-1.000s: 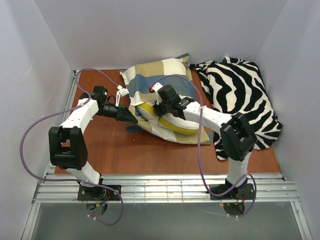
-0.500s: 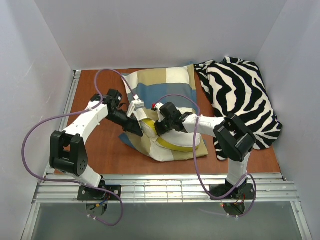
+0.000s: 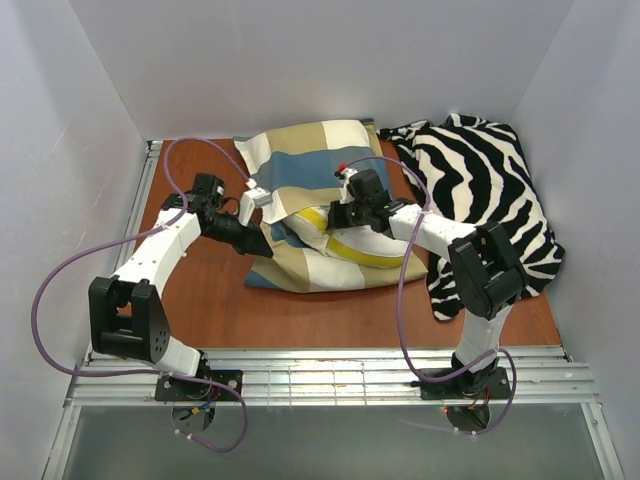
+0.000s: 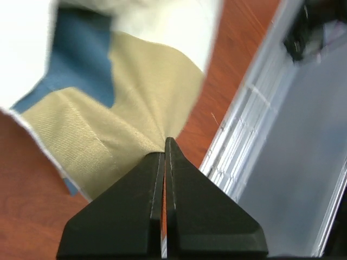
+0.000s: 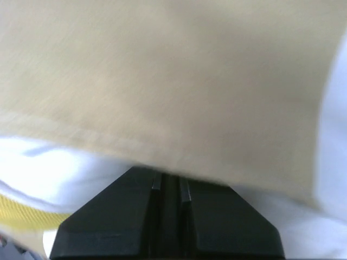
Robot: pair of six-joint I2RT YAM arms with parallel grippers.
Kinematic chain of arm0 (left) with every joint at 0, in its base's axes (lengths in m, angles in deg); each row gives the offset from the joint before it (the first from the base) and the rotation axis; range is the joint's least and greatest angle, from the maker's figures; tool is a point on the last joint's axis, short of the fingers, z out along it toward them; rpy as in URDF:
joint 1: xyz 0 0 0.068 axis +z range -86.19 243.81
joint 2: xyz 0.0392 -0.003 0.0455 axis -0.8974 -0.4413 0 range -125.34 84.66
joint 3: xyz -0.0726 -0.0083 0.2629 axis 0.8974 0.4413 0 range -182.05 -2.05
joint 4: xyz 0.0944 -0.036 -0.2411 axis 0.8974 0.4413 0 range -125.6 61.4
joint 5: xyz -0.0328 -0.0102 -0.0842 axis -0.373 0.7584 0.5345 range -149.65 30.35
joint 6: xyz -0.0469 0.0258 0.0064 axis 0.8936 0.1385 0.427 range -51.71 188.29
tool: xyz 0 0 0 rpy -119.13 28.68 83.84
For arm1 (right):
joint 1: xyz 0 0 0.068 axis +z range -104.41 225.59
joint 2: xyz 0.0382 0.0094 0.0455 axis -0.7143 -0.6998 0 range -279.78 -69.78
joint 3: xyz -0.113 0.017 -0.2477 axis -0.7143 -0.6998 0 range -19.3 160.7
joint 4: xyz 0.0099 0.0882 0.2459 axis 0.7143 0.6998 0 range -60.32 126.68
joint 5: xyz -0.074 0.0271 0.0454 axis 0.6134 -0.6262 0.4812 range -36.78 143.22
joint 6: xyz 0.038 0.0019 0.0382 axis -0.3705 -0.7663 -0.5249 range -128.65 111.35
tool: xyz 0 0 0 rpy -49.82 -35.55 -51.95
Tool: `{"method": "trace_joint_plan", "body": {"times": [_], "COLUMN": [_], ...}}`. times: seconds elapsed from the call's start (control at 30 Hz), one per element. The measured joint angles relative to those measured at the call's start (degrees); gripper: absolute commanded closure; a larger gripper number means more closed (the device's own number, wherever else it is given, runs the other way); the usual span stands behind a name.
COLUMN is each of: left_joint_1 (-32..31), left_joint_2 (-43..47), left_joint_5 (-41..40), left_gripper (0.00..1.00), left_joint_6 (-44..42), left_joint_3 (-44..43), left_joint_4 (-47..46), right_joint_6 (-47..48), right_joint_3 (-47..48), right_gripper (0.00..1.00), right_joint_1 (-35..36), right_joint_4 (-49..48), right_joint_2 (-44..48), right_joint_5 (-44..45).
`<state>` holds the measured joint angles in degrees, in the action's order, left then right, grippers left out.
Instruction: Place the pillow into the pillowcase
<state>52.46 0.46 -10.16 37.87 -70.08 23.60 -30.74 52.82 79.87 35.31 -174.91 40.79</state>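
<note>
The blue, tan and cream check pillowcase (image 3: 310, 160) lies mid-table with the white, yellow-edged pillow (image 3: 355, 248) partly inside it; a white and yellow strip shows at the opening. My left gripper (image 3: 268, 248) is shut on a tan fold of the pillowcase at its left side, seen pinched at the tips in the left wrist view (image 4: 165, 142). My right gripper (image 3: 335, 215) is at the opening, shut. In the right wrist view its tips (image 5: 171, 176) are hidden under the tan pillowcase hem (image 5: 173, 81), with white pillow (image 5: 59, 168) around them.
A black-and-white zebra-striped cloth (image 3: 480, 190) lies heaped at the right, next to the right arm. The brown table (image 3: 200, 300) is enclosed by white walls at the left, back and right. A metal rail (image 3: 330, 375) runs along the near edge.
Both grippers moved back toward the far wall, carrying the pillowcase with them. The right gripper shifted right. Less of the pillow shows than before.
</note>
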Motion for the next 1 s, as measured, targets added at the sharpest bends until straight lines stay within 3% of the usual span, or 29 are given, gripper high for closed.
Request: {"method": "trace_joint_plan", "body": {"times": [0.03,0.1,0.23,0.33,0.4,0.5,0.53,0.57,0.67,0.83,1.0], "left_joint_1": [2.29,6.97,12.02,11.78,11.47,8.35,5.88,2.54,-9.57,-29.51,-38.40], "left_joint_2": [-0.63,-2.60,-5.77,-5.68,-4.50,-0.28,1.36,2.93,5.16,-2.64,-19.37], "left_joint_5": [-0.37,-2.62,-6.82,-6.19,-5.75,-8.07,-9.53,-11.39,-14.84,-24.44,-31.21], "left_gripper": [0.95,0.77,0.46,0.34,0.26,0.23,0.21,0.11,0.10,0.09,0.07], "left_joint_6": [2.29,6.93,10.34,8.57,7.28,5.57,5.33,5.20,5.22,4.48,1.09], "left_joint_3": [0.59,1.44,1.55,0.48,-0.81,-1.62,-1.60,-1.46,-0.98,-0.76,-4.68], "left_joint_4": [-2.21,-7.06,-13.00,-12.61,-12.70,-14.38,-15.30,-16.96,-22.29,-35.12,-43.85], "right_joint_6": [0.11,0.50,1.84,2.93,3.15,3.48,3.82,4.44,8.59,17.29,24.83], "right_joint_3": [-0.48,-0.52,0.22,0.76,-0.42,-6.38,-8.66,-10.67,-17.57,-21.68,-22.29], "right_gripper": [0.97,0.83,0.47,0.31,0.29,0.27,0.28,0.30,0.30,0.34,0.34], "right_joint_1": [0.68,2.19,3.30,-0.22,-5.11,-15.82,-19.47,-21.99,-26.16,-25.27,-25.70], "right_joint_4": [-1.18,-2.86,-2.78,-0.52,1.68,3.34,3.45,3.39,7.63,15.39,18.60], "right_joint_2": [-0.35,-1.77,-3.26,-0.48,4.81,18.32,22.67,26.05,33.77,30.10,26.71], "right_joint_5": [-0.85,-3.37,-11.21,-18.01,-22.10,-25.97,-26.58,-26.73,-24.76,-13.35,-2.45]}}
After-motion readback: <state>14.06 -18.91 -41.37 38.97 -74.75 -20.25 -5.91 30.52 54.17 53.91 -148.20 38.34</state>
